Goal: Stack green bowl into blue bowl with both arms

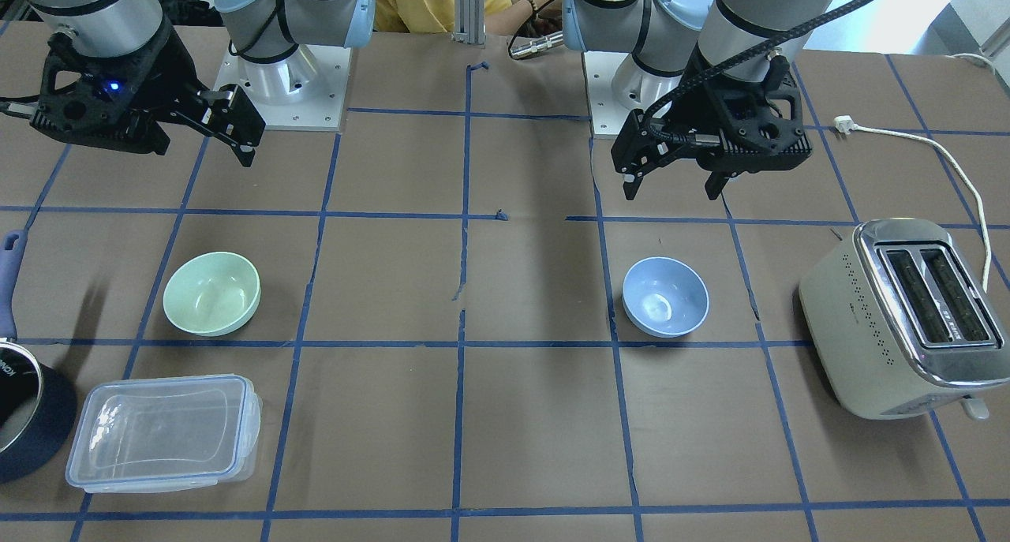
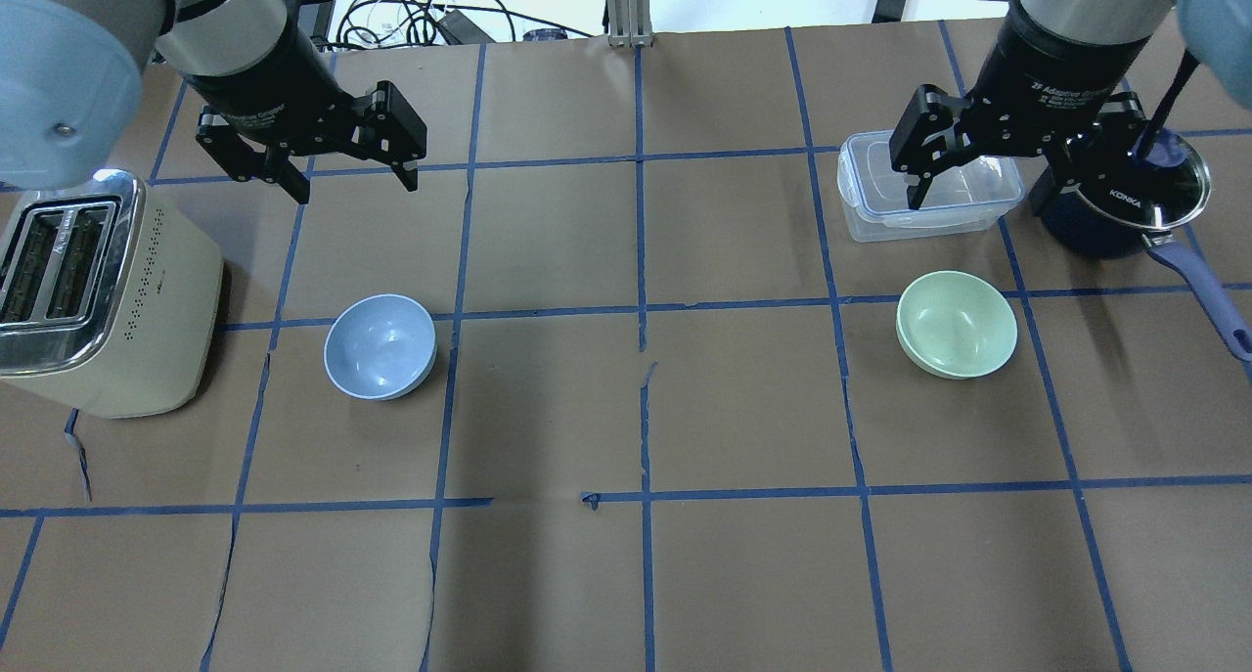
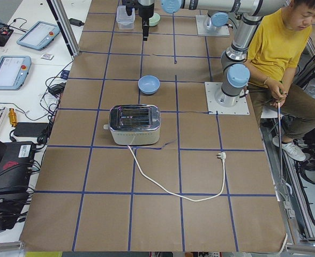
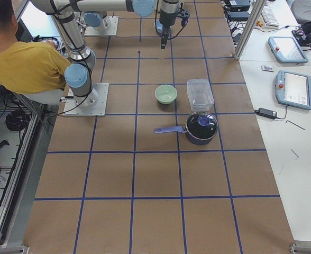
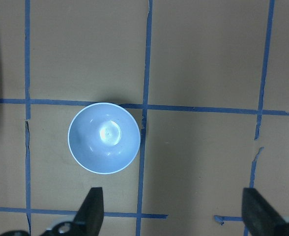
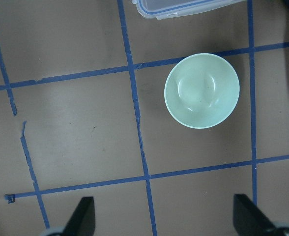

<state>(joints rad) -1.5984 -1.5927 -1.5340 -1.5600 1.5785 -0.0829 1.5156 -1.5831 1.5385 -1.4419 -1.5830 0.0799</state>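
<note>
Left gripper [image 2: 354,185] hangs high over the table [image 2: 636,574] with its two fingers spread wide and nothing between them. The blue bowl [image 2: 380,346] sits upright on the table below it, well clear of the fingertips. In the left wrist view the bowl lies nearer one finger than the other. The right gripper [image 2: 983,198] is likewise spread wide and holds nothing. The green bowl [image 2: 957,324] stands upright and empty below it, also untouched. In the right wrist view this bowl is offset toward one finger. The two bowls are well apart, each under its own gripper, with several squares of blue tape grid between them.

Out past the blue bowl, on the left gripper's outer side, a cream two-slot toaster [image 2: 127,291] stands on the table. Its white cord [image 1: 959,171] trails away to a loose plug. Beyond the green bowl, on the side of the right gripper away from the robot, lies a clear lidded container [image 2: 880,212]. Just beside that, further to the robot's right, is a dark navy pot [image 2: 1125,212] with a glass lid and a long handle. A person in a yellow shirt [image 3: 275,43] sits behind the arms' bases.
</note>
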